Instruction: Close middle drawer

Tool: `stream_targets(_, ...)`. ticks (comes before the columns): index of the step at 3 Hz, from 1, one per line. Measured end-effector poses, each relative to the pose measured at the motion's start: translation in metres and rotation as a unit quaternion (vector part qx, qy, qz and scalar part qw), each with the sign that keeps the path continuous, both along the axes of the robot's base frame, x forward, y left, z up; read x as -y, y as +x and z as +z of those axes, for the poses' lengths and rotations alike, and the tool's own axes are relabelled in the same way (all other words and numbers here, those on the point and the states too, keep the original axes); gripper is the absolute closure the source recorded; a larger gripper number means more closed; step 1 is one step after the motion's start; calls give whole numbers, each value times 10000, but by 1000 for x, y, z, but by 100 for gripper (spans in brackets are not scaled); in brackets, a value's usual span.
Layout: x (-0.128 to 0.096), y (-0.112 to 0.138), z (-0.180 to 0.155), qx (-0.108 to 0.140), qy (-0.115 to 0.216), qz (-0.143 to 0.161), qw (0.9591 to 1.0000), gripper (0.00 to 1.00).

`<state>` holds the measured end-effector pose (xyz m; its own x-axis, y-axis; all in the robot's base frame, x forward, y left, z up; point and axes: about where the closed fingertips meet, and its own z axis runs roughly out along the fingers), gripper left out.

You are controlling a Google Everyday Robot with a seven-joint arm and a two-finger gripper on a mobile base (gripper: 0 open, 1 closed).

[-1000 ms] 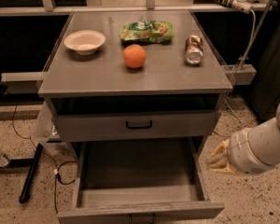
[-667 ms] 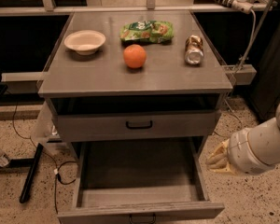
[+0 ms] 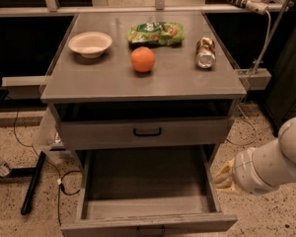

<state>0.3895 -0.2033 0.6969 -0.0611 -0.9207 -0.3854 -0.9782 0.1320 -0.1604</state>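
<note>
The middle drawer [image 3: 147,224] is pulled far out at the bottom of the grey cabinet. Its deep tray is empty, and a small black bar handle [image 3: 150,230] sits at the centre of its low front. My gripper [image 3: 222,179] is at the end of the white arm [image 3: 269,166], low on the right. It is just outside the drawer's right side wall and level with the tray. I see nothing held in it.
The narrower drawer [image 3: 147,132] above sticks out slightly. On the cabinet top [image 3: 89,83] are a white bowl [image 3: 90,44], an orange [image 3: 143,59], a green snack bag [image 3: 155,33] and a can [image 3: 205,53] lying on its side. Cables and a black bar [image 3: 32,184] lie on the floor at left.
The arm and gripper have dropped slightly beside the drawer's right side. The drawer stays open as before.
</note>
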Motion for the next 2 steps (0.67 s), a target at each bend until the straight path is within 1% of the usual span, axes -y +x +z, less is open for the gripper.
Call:
stream_targets(1, 2, -2, -62, -278, 231, -227, 9991, 100)
stream_targets(2, 0, -13, -114, -482, 384, -335, 9975, 100)
